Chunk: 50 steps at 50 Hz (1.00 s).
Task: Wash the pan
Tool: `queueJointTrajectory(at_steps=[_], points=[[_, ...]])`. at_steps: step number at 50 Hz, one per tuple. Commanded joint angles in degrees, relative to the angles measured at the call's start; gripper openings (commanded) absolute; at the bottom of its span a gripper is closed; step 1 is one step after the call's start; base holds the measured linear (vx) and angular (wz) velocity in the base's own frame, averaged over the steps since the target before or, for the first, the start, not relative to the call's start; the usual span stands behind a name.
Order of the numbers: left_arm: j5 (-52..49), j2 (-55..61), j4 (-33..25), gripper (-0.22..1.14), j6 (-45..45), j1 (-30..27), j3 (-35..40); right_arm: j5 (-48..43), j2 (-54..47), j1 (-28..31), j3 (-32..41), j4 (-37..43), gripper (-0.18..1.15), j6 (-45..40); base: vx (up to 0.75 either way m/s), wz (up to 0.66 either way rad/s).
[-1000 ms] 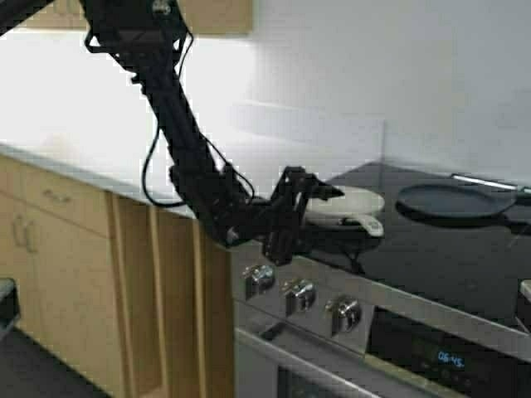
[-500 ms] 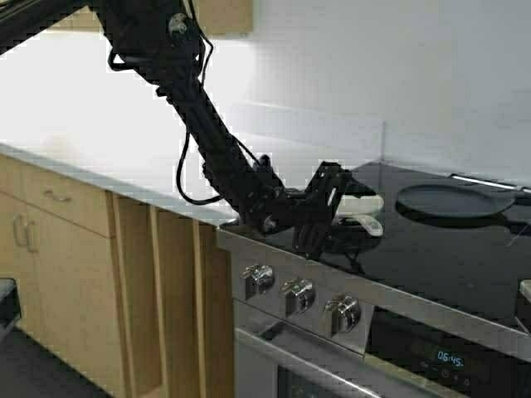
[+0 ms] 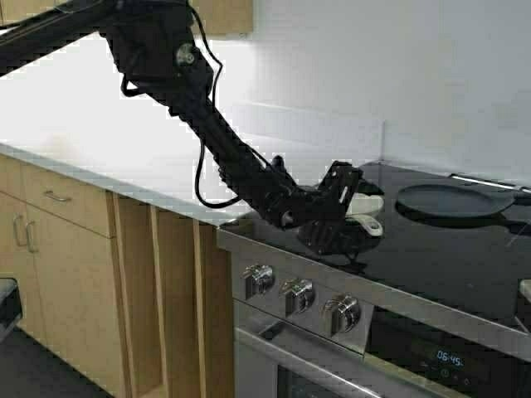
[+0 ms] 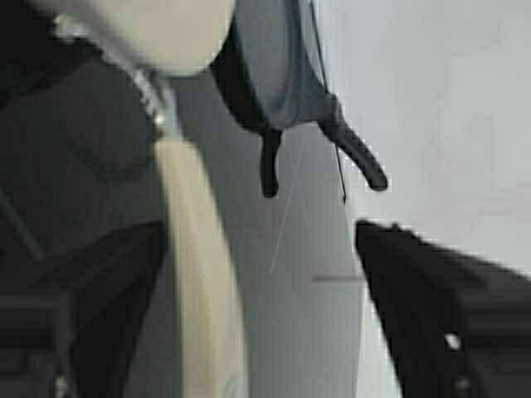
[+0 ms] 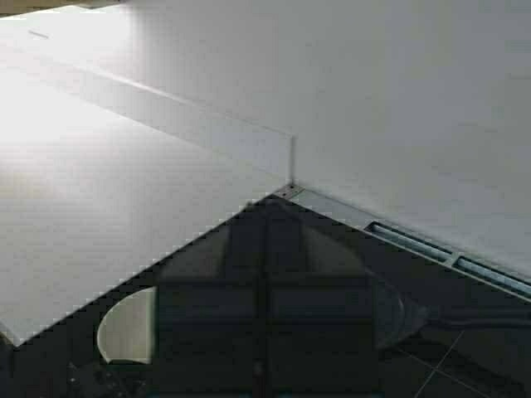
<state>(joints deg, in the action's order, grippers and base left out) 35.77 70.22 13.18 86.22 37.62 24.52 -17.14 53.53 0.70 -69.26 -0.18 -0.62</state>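
Note:
The cream-white pan (image 3: 366, 203) sits on the black stovetop (image 3: 431, 265), its short handle (image 3: 370, 224) pointing toward the front edge. My left gripper (image 3: 352, 205) is low over the stove at the pan's near side. In the left wrist view the left gripper (image 4: 259, 249) is open, and the cream handle (image 4: 202, 274) runs between the dark fingers (image 4: 91, 307), close to one of them. The pan's bowl (image 4: 158, 33) lies just beyond. My right gripper (image 5: 265, 240) is shut and empty, held back from the stove and pointing level toward its back corner, with part of the pan (image 5: 126, 327) beside it in the right wrist view.
A larger flat black griddle pan (image 3: 455, 200) sits on the stovetop to the right of the pan and also shows in the left wrist view (image 4: 274, 66). White countertop (image 3: 99, 149) runs to the left. Stove knobs (image 3: 299, 294) line the front panel.
My left arm has reached forward and to the right, from off the stove's front-left corner to the pan. Its open gripper now straddles the pan's handle. The pan has not moved.

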Motion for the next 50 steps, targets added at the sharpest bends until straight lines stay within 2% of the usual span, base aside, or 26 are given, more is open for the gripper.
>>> queueJointTrajectory(at_steps=[1, 14, 22, 30, 36, 40, 46, 49, 50], points=[[-1.6, -0.5, 0.1, 1.01, 0.0, 0.3, 3.8, -0.4, -0.4, 0.1, 0.8, 0.0, 0.06, 0.0, 0.0, 0.0], [-2.3, 1.4, 0.0, 1.01, 1.1, 0.5, 5.5, -0.4, -0.4, 0.1, 0.7, 0.1, 0.06, 0.0, 0.0, 0.0], [-0.9, 3.3, -2.6, 0.99, 2.5, 1.1, 8.0, -0.4, -0.4, 0.1, 0.7, 0.0, 0.06, 0.0, 0.0, 0.0], [-0.6, 5.5, -3.8, 0.88, 5.7, 1.8, 11.5, -0.4, -0.4, 0.1, 0.7, 0.1, 0.06, 0.0, 0.0, 0.0], [-0.6, 6.9, -3.9, 0.67, 7.2, 2.2, 13.9, -0.4, -0.4, 0.1, 0.8, 0.0, 0.06, 0.0, 0.0, 0.0], [-0.6, 7.6, -4.3, 0.47, 7.8, 2.2, 14.4, -0.4, -0.4, 0.1, 0.8, 0.0, 0.06, 0.0, 0.0, 0.0], [-0.6, 7.9, -6.9, 0.06, 8.3, 2.2, 14.1, -0.4, -0.4, 0.1, 0.8, 0.1, 0.07, 0.0, 0.0, 0.0], [-0.4, 7.9, -7.9, -0.08, 8.2, 2.3, 13.9, -0.4, -0.4, 0.1, 0.8, 0.0, 0.06, 0.0, 0.0, 0.0], [-0.3, 7.8, -8.2, -0.09, 8.2, 2.3, 13.9, -0.4, -0.4, 0.1, 0.7, 0.1, 0.07, 0.0, 0.0, 0.0]])
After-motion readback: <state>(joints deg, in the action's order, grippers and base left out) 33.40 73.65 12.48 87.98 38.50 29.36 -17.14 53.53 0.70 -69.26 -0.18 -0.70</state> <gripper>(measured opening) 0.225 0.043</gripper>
